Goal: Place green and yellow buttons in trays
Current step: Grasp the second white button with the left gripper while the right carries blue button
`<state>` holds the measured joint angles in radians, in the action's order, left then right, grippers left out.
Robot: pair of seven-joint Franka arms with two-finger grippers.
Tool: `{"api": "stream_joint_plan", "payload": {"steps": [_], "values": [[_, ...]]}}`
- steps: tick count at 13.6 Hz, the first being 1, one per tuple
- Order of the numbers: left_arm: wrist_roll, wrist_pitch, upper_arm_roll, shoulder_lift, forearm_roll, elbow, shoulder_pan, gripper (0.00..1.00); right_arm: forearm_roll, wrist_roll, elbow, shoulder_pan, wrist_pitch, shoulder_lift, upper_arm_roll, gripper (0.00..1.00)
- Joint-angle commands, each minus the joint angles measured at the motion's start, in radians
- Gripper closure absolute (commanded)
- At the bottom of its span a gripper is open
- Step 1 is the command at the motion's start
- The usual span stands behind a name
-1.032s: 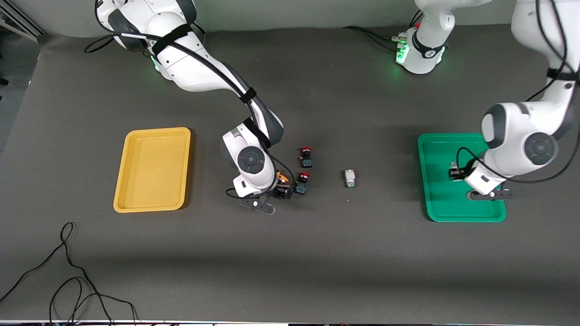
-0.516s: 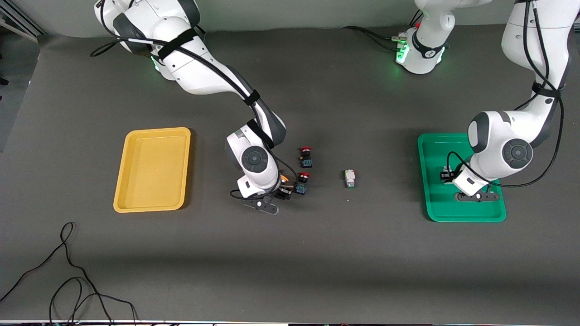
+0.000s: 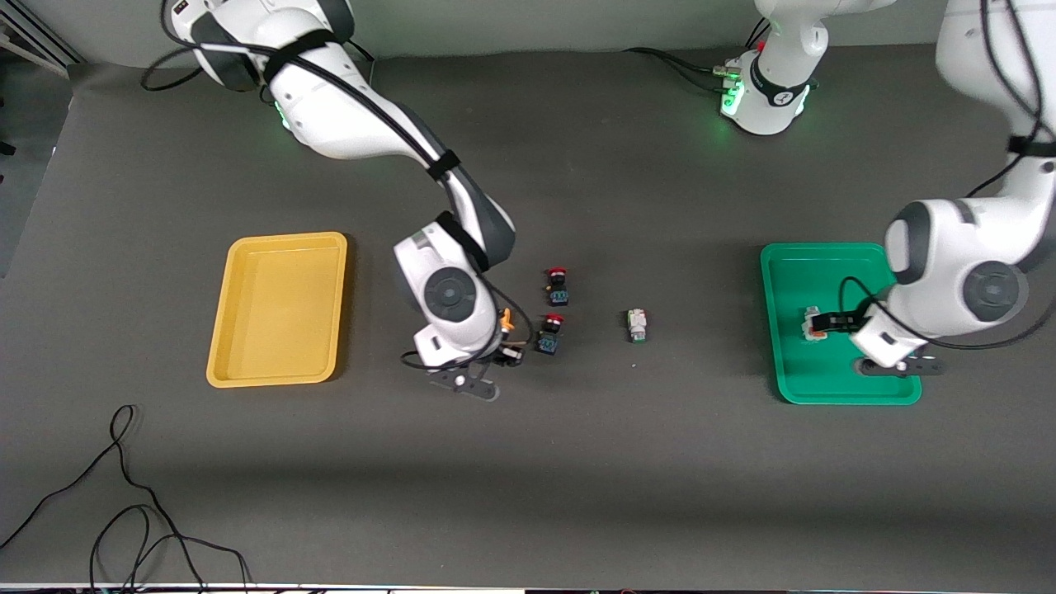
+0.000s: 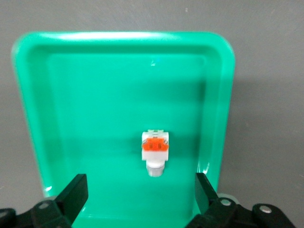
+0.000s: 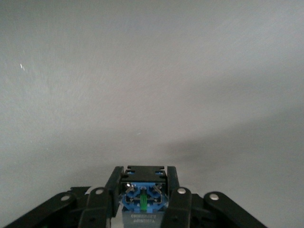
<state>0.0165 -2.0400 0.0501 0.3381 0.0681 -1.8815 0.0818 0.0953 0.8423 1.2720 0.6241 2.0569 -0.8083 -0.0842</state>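
My right gripper (image 3: 505, 340) is shut on a black-and-blue button with an orange-yellow cap (image 3: 506, 319), low over the table next to a red-capped switch (image 3: 549, 332). In the right wrist view the fingers (image 5: 176, 194) clamp the button's blue body (image 5: 142, 195). My left gripper (image 3: 835, 320) hangs open over the green tray (image 3: 825, 388). A white button with an orange face (image 3: 813, 324) lies in that tray, free of the fingers; the left wrist view shows it (image 4: 155, 151) ahead of my open left gripper (image 4: 140, 195). Another white-silver button (image 3: 636, 324) lies mid-table. The yellow tray (image 3: 280, 375) holds nothing.
A second red-capped switch (image 3: 558, 285) stands a little farther from the front camera than the first. A black cable (image 3: 124, 495) loops on the table near the front edge, at the right arm's end.
My left gripper opened, let the white orange-faced button go in the green tray, and rose. My right gripper shut on the orange-yellow-capped button beside the red-capped switch.
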Motion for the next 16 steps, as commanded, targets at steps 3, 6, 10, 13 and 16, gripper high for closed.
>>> {"api": "stream_joint_plan", "payload": {"steps": [3,6,10,13,16], "values": [[0.025,0.222,0.02,-0.022,-0.008,0.18,-0.02,0.0,0.009,-0.311,0.015,-0.142,-0.295,0.191,0.003,1.0],[0.208,0.225,0.068,-0.042,-0.044,0.177,-0.094,0.0,0.007,-0.495,0.035,-0.26,-0.443,0.271,0.001,1.0],[0.489,0.141,0.083,-0.008,-0.051,0.17,-0.29,0.0,-0.005,-0.724,0.156,-0.333,-0.379,0.305,-0.044,1.0],[0.666,0.031,0.083,0.028,-0.05,0.144,-0.425,0.0,-0.005,-0.843,0.367,-0.333,-0.176,0.368,-0.097,1.0],[0.683,-0.174,0.082,0.097,-0.047,0.059,-0.484,0.0,-0.005,-0.876,0.565,-0.333,0.026,0.406,-0.106,1.0]]}}
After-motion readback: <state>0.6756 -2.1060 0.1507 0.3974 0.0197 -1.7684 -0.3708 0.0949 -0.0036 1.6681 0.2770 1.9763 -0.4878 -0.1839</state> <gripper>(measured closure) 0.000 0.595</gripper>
